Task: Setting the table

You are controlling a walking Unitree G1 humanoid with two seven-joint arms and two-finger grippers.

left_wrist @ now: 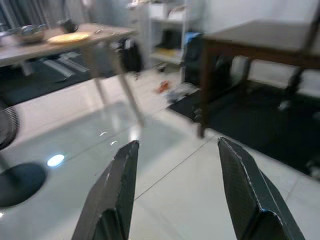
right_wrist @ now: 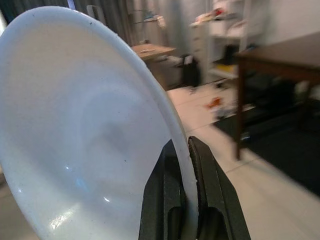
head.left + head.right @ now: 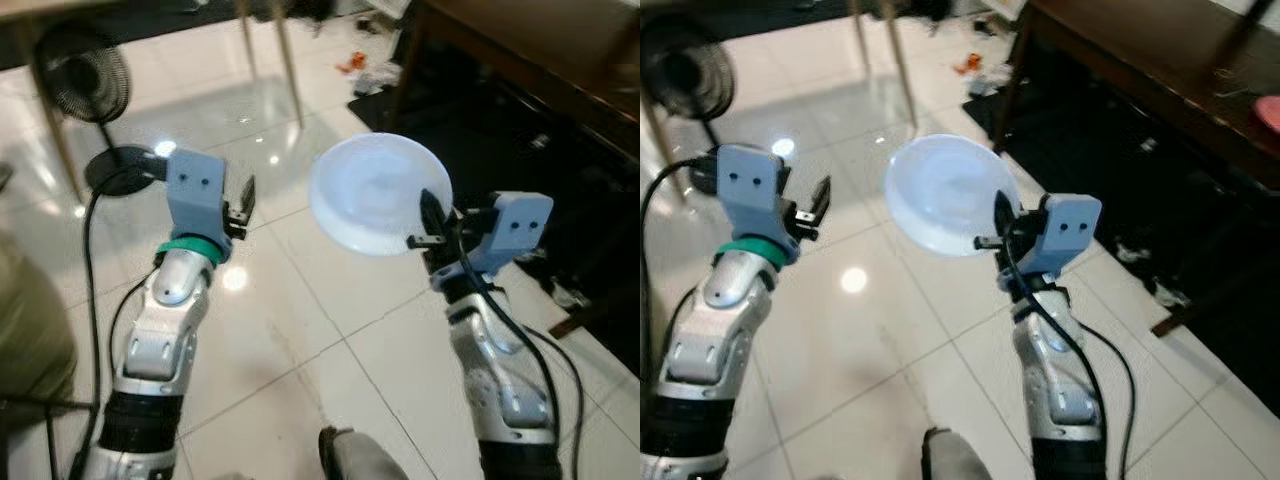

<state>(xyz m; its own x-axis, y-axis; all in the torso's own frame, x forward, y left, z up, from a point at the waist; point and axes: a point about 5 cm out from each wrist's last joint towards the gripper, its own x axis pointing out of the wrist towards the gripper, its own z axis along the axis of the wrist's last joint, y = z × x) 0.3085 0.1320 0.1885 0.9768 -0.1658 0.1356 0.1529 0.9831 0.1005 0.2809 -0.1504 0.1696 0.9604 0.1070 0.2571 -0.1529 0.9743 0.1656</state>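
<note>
The white plate (image 3: 378, 192) is up in the air over the pale tiled floor (image 3: 330, 300), tilted so its hollow faces the head camera — held by its rim at the near right edge. The right hand (image 2: 186, 165) pinches that rim, its two black fingers (image 2: 160, 200) pressed close with only the thin lip of the plate between them. Beyond the plate, to the right, stands a dark wooden worktop (image 3: 1160, 70) above a dark rug (image 3: 1110, 170).

The left hand (image 1: 175, 165) is raised at about the same height, well apart from the plate, its fingers spread wide with nothing between them. Past it — farther off across the floor — a black floor fan (image 3: 85, 85) stands on its round base, and a light wooden worktop (image 1: 60, 42) carries a yellow plate (image 1: 69, 37).
</note>
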